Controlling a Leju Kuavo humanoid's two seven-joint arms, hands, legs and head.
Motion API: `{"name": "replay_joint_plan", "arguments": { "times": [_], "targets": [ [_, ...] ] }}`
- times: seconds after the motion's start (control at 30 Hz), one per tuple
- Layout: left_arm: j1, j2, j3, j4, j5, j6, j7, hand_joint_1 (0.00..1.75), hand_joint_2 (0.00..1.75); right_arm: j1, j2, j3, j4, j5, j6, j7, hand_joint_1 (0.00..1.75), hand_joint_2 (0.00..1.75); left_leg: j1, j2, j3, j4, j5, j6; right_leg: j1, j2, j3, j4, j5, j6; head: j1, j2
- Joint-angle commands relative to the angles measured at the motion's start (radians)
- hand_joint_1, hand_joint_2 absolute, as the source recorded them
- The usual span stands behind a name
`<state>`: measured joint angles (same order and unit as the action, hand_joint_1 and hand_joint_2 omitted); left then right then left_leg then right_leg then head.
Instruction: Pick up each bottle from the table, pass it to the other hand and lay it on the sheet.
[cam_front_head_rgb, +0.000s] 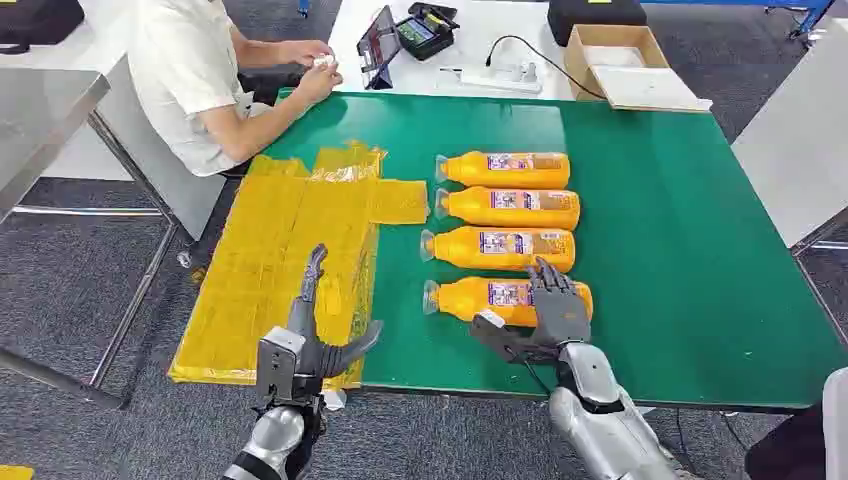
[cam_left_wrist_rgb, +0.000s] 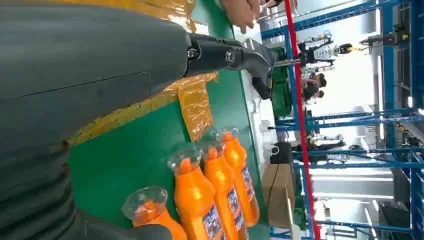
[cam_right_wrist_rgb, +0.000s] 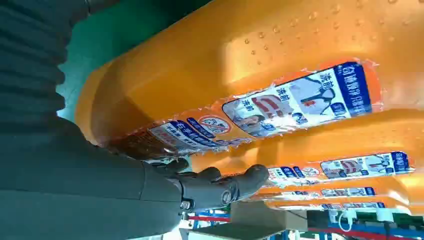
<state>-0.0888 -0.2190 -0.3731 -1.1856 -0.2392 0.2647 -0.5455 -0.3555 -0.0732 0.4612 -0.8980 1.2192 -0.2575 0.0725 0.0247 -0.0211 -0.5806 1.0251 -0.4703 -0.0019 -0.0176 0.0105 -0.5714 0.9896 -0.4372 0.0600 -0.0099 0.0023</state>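
While my right hand (cam_front_head_rgb: 556, 312) rests over the base end of the nearest orange plastic bottle (cam_front_head_rgb: 505, 297), I see its fingers (cam_front_head_rgb: 548, 283) spread across the top of the body and the thumb reaching along the near side; I cannot tell from these pictures whether they grip it or merely touch it. From the right wrist view the fingers (cam_right_wrist_rgb: 235, 184) lie against the labelled side of that bottle (cam_right_wrist_rgb: 240, 65), with the other bottles stacked in view just past them. That bottle lies on its side on the green counter (cam_front_head_rgb: 680, 260), clear cap pointing away from the fingers toward the sheet. Beyond my right fingers, three more orange plastic bottles lie in a row, each parallel to the first and just beside its neighbour: the second (cam_front_head_rgb: 500, 248), the third (cam_front_head_rgb: 510, 207) and the farthest (cam_front_head_rgb: 503, 169). My left hand (cam_front_head_rgb: 305, 345) hovers over the near edge of the crinkled yellow plastic sheet (cam_front_head_rgb: 290, 240), holding nothing, its fingers (cam_front_head_rgb: 312, 275) stretched forward and the thumb thrust out wide toward the bottles. The sheet runs ahead of the left fingers along the counter's edge. A seated person in a white shirt (cam_front_head_rgb: 190, 80) works at the far corner of the counter, well apart from both hands.
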Motion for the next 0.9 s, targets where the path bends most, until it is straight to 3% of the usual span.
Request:
{"name": "replay_joint_plan", "arguments": {
  "times": [0.03, 0.27, 0.3, 0.5, 0.9],
  "targets": [
    [-0.017, 0.006, 0.026, 0.034, -0.004, -0.008, 0.009, 0.00, 1.75, -0.037, -0.020, 0.011, 0.086, 0.014, 0.064, 0.036, 0.00, 1.75, 0.000, 0.003, 0.003, -0.001, 0.000, 0.002, 0.000, 0.000, 0.002, -0.002, 0.001, -0.002, 0.000, 0.000],
    [-0.003, 0.005, 0.036, 0.027, -0.007, -0.011, 0.018, 0.00, 1.75, -0.008, -0.040, 0.010, 0.060, 0.011, 0.098, 0.038, 0.00, 1.75, 0.000, 0.000, 0.002, -0.001, 0.001, 0.001, 0.000, -0.002, 0.002, -0.002, 0.000, -0.002, 0.000, 0.000],
    [-0.003, 0.007, 0.036, 0.026, -0.009, -0.008, 0.018, 0.00, 1.75, 0.000, -0.044, 0.006, 0.069, -0.010, 0.145, 0.040, 1.75, 1.75, 0.000, 0.001, 0.003, -0.002, 0.001, 0.002, 0.000, -0.001, 0.003, -0.002, 0.001, -0.002, 0.000, 0.000],
    [-0.008, 0.009, 0.041, 0.016, -0.009, -0.005, 0.014, 0.00, 1.75, 0.078, -0.114, -0.032, 0.138, -0.022, 0.121, 0.039, 1.75, 1.75, 0.000, -0.005, 0.006, -0.003, 0.002, 0.002, 0.001, -0.007, 0.008, -0.005, 0.000, -0.002, 0.000, 0.000],
    [-0.002, 0.004, 0.052, 0.020, -0.006, -0.005, 0.011, 0.00, 1.75, 0.145, -0.151, -0.118, 0.061, -0.001, 0.182, 0.046, 1.75, 1.75, 0.000, -0.005, 0.012, -0.003, 0.004, 0.003, 0.001, -0.008, 0.011, -0.007, 0.003, -0.003, 0.000, 0.000]
  ]
}}
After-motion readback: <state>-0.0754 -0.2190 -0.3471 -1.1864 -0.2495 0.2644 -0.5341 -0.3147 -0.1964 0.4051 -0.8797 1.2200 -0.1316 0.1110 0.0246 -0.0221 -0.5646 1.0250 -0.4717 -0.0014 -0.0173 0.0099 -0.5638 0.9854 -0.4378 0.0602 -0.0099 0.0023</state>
